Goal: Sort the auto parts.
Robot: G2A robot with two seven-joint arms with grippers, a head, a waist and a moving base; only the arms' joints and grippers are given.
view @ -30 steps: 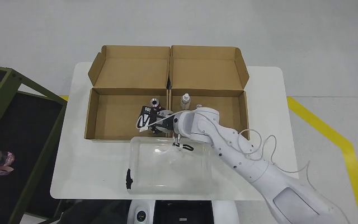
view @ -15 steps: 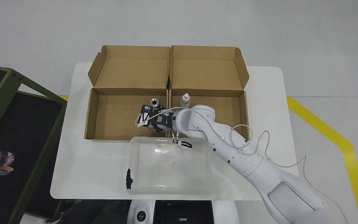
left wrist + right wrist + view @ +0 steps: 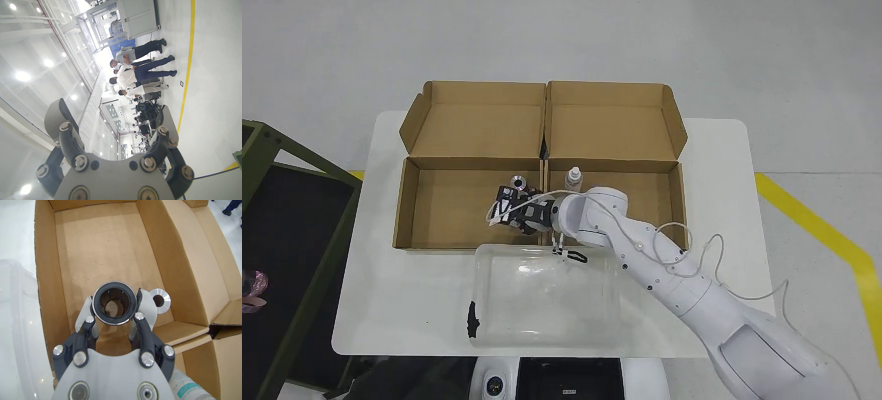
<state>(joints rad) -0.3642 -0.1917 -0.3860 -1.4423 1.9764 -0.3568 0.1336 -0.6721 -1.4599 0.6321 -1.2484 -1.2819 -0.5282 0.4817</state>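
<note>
Above cardboard box [image 3: 105, 256] floor: right gripper [image 3: 115, 300] jaws clamp hollow bearing [image 3: 115, 286].

White table [image 3: 712, 160] bearing two open cardboard boxes [image 3: 442, 210], one clear plastic tub [image 3: 532, 300]

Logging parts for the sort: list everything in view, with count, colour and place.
table: 1, white, under everything
boxes: 2, brown, open, side by side: left box, right box
bin: 1, clear, in front of the boxes
bearing: 1, black and steel, gripped above the left box
flange: 1, silver, left box, beside the bearing
bottle: 1, white, right box
right gripper: shut on the bearing
left gripper: open, empty
</note>
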